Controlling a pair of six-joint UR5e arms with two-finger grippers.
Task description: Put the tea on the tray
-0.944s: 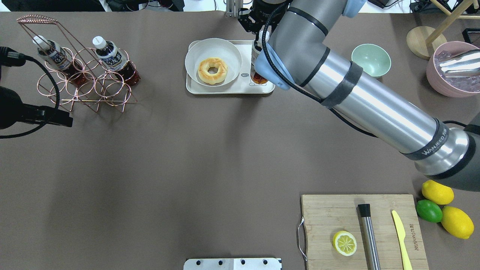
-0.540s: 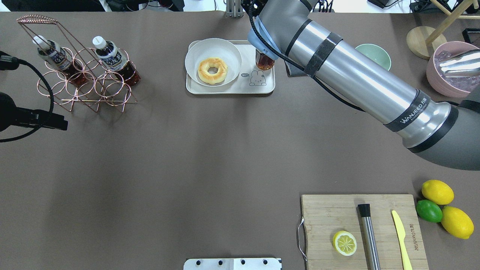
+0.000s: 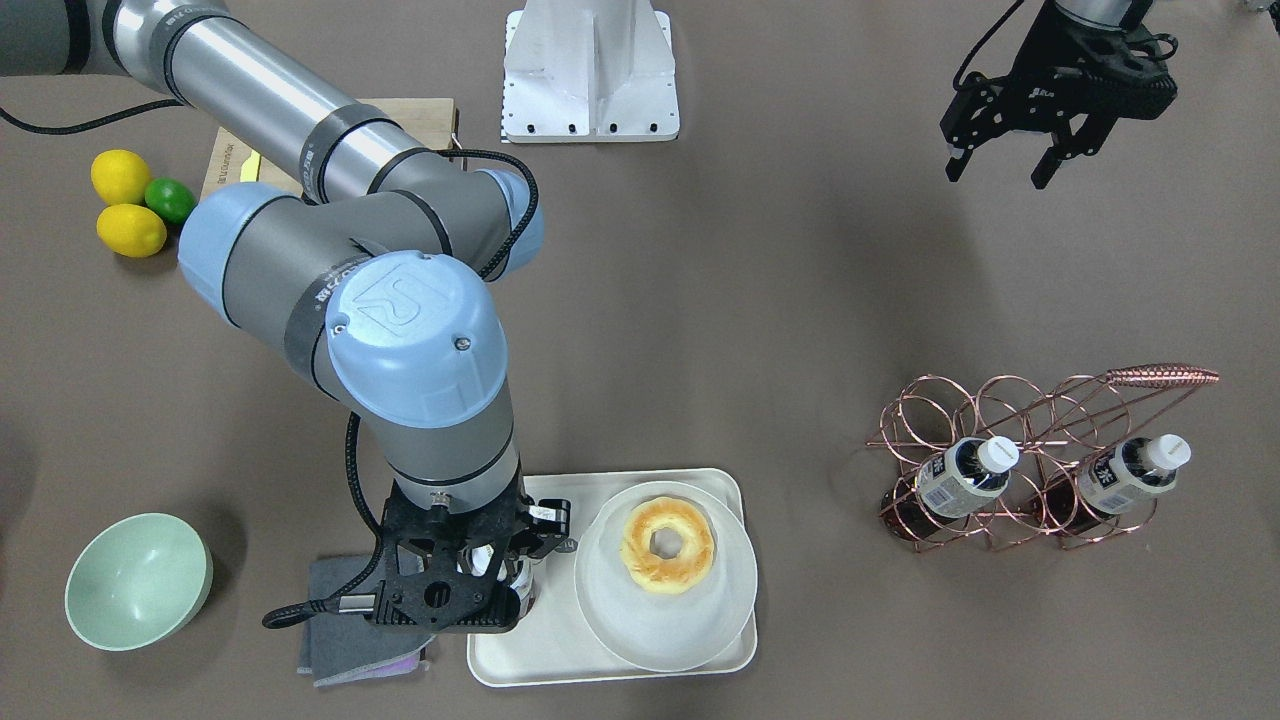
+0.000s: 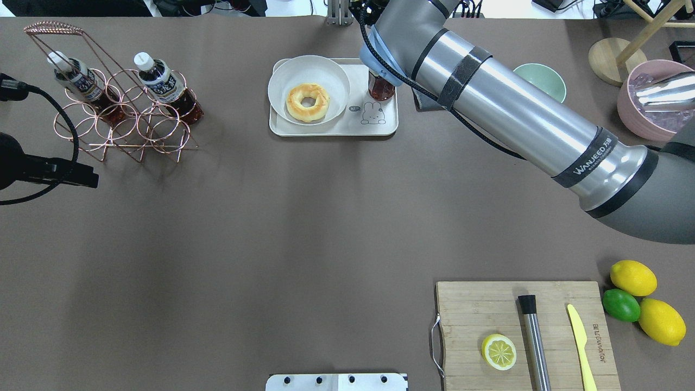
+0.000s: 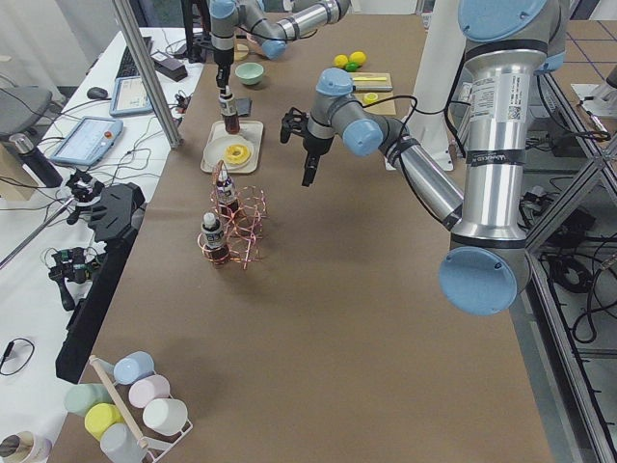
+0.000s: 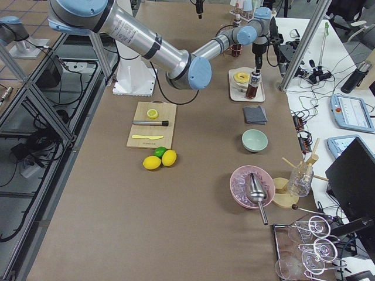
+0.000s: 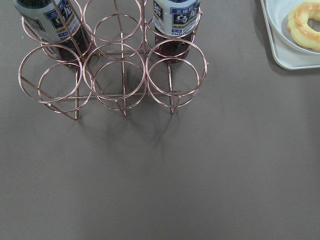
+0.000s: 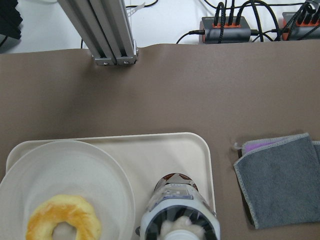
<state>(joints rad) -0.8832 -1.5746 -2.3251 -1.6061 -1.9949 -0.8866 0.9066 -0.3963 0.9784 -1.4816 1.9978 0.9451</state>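
Right gripper point(image 3: 480, 572): positioned directly over tea point(image 4: 381, 89); whether it is spread or closed cannot be told. Tea is stood upright on tray point(image 4: 331, 129), beside doughnut plate point(image 4: 282, 76). Judged light, rigid, smooth-walled and easily toppled; best gripped just below the cap.

A robotics lab: a left arm point(image 5: 487, 125) and a right arm point(image 4: 516, 114) rise from a white base point(image 3: 590, 65) at a brown-covered desk point(image 4: 271, 217). Aluminium posts point(image 5: 147, 72) stand along its edge. Pendants point(image 6: 351, 112) lie on a white side bench point(image 5: 39, 309), black cables point(image 8: 218, 12) run into a hub point(image 8: 227, 31) behind, and a black camera rig point(image 5: 101, 217) is fixed at one end.
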